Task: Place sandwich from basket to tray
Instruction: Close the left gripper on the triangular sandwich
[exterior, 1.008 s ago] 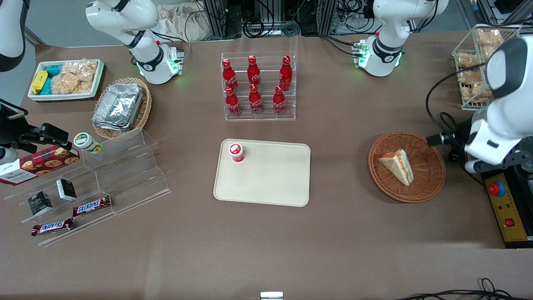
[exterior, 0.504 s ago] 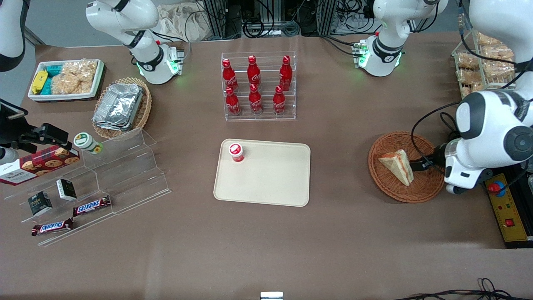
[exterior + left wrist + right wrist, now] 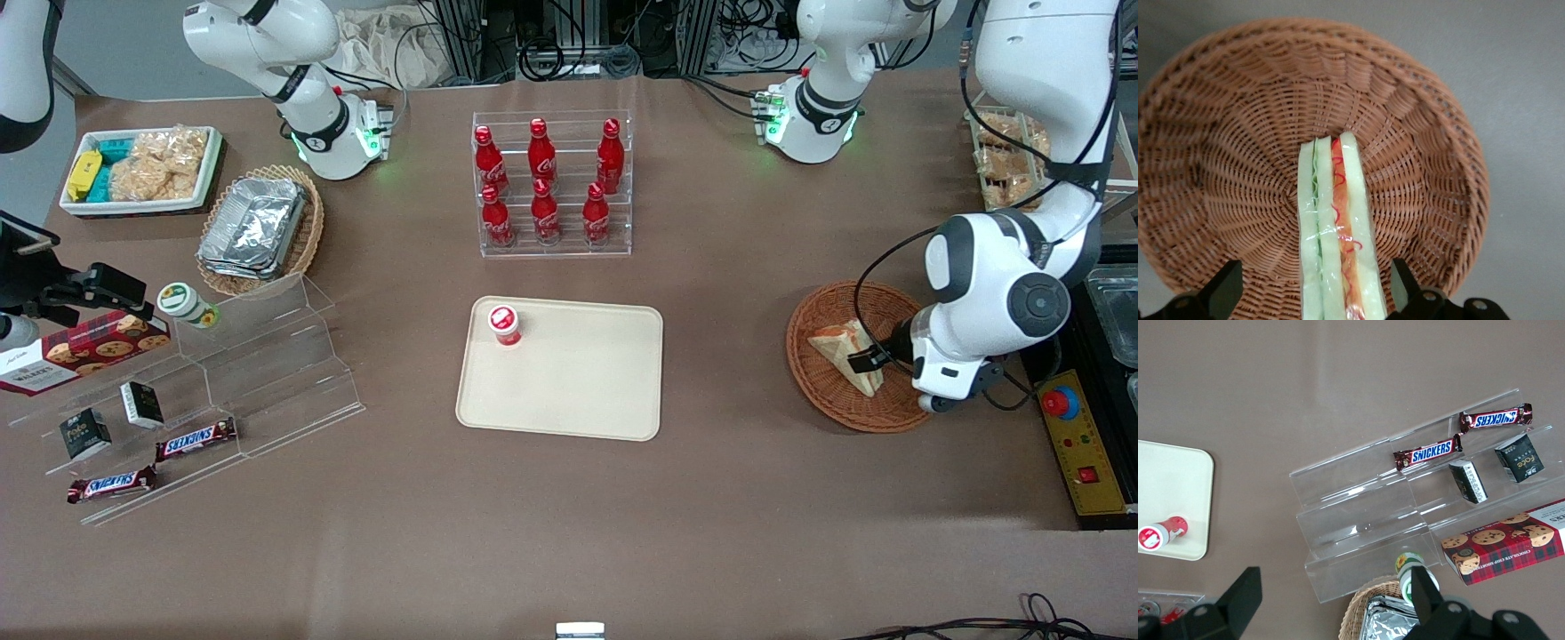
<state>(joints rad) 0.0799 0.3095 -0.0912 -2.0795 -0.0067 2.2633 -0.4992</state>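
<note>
One sandwich stands on edge in the basket, and the wrist view shows the gripper spread open with a dark finger on either side of the wedge, neither one visibly touching it. From the front, the gripper sits low over the sandwich, inside the rim of the basket.

Judging from this, the risk lies in the closing. The wedge is wrapped in glossy film and tapers, so a squeeze set too high could let it slide out, or crush the soft bread. The fingers are still well above the wicker floor; going too low might snag the weave and drag the light basket along.

Room to move looks generous. Bare worktop separates the basket from the tray, which lies well apart toward the parked arm's end, with nothing standing in between. On the tray, a small red-capped bottle occupies one corner, leaving most of the surface free, though its low rim asks for a lift over the edge. Farther from the camera, a rack of red bottles stands clear of the path.
</note>
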